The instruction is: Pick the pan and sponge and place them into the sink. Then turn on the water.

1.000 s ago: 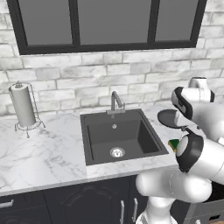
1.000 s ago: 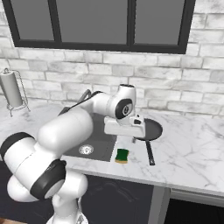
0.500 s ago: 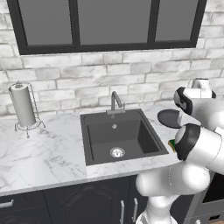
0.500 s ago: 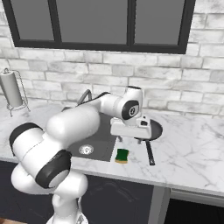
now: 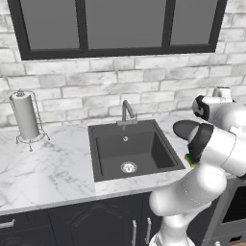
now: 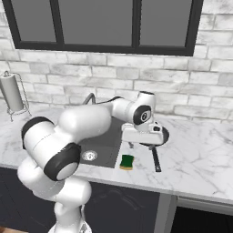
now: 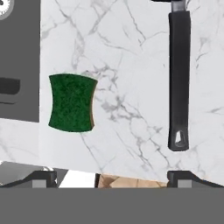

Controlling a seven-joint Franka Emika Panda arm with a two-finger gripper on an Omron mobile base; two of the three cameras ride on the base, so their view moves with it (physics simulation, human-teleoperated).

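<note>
Pan point(image 6: 157, 139) (round, dark, long-handled)

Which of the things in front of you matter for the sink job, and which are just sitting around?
For the job:
- pan, handle toward the counter edge
- sponge, on the counter beside the sink
- sink, nothing in it yet
- faucet, no stream
- tool, open, above the counter between the sponge and the pan's handle

Just about:
- paper towel holder
- window

Green sponge point(image 7: 72, 103) lies beside the pan point(image 6: 157, 136) handle, apart.
</note>
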